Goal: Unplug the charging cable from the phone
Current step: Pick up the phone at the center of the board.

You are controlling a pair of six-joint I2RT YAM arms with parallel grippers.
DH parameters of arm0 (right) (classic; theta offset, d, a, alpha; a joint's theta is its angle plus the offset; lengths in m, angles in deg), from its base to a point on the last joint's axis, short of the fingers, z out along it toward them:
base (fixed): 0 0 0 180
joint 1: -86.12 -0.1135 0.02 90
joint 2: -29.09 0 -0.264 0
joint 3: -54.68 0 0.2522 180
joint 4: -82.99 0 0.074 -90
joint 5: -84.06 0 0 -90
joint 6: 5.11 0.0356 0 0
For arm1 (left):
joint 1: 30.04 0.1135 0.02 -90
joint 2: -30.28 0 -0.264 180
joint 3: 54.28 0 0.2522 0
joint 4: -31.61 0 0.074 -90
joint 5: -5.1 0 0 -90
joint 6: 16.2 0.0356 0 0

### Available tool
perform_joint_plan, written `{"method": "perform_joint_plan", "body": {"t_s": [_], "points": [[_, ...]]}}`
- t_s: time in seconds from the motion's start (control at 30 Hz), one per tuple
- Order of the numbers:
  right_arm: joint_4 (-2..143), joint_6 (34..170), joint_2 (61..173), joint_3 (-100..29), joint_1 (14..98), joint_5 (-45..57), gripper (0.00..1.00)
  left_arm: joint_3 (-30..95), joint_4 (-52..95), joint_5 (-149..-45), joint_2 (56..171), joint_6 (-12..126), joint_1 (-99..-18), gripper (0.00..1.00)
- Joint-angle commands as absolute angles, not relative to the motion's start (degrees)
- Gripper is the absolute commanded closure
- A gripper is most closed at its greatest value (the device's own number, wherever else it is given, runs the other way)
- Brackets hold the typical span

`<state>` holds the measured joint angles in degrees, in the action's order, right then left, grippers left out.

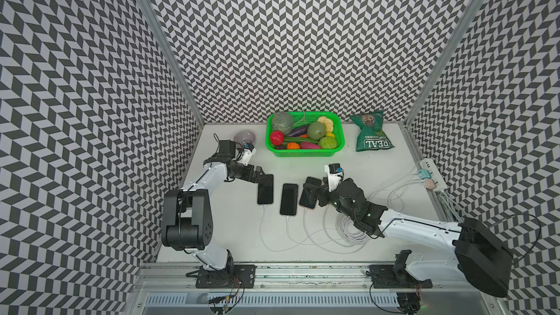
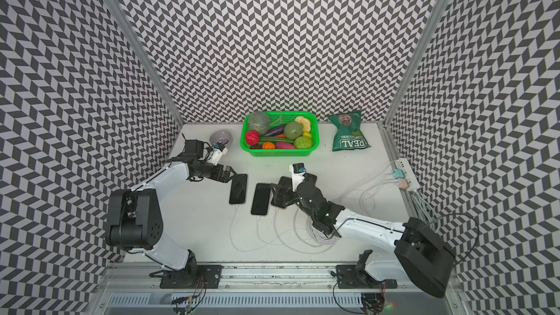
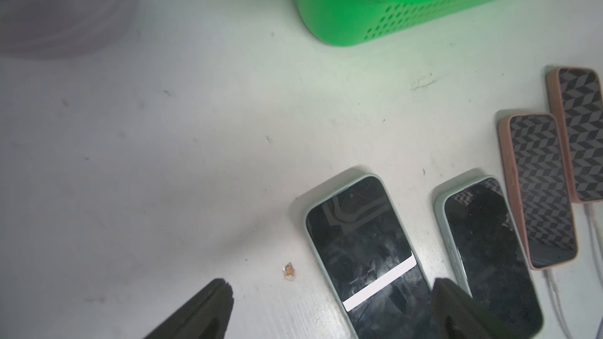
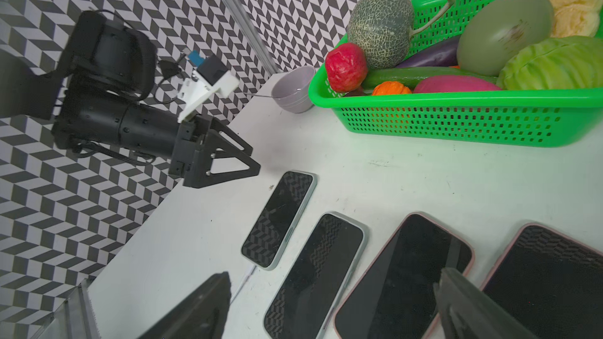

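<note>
**Phones** (image 1: pixel 288 199): four, face up in a row on the tabletop (image 1: pixel 363 162). White charging cables (image 1: pixel 262 228) led into their near ends.
**Cables:** trailed in slack loops to a power strip (image 1: pixel 435 174) at the right edge, so none tugged a phone.
**Left hand** (image 3: pixel 332 288): jaws wide, empty, poised over the leftmost phone (image 3: pixel 359 239), probably to steady it while a plug was drawn.
**Right hand** (image 4: pixel 334 277): jaws wide, empty, above the pink-cased phones (image 4: pixel 401 265).
**Task status:** no plug grasped yet.
**Sundries, far side:** green basket (image 1: pixel 303 153) of produce, grey bowl (image 1: pixel 244 138), crisp bag (image 1: pixel 374 136).
</note>
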<state>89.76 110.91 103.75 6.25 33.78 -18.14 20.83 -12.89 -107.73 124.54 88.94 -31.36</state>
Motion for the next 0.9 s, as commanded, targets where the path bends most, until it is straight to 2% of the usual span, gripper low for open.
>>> {"method": "perform_joint_plan", "body": {"t_s": [0.0, 0.3, 0.87], "points": [[90.2, 110.9, 105.2, 3.6, 31.2, -23.2, 0.0, 22.9, -17.1, -101.2, 127.0, 86.9, -33.2, 0.0], [88.8, 110.9, 108.1, 1.2, 25.7, -28.4, 0.0, 24.6, -17.3, -93.1, 130.1, 83.3, -39.3, 0.0], [87.6, 111.6, 108.6, 0.9, 23.2, -31.7, 0.0, 25.8, -17.3, -89.3, 133.3, 81.6, -45.9, 0.0]]}}
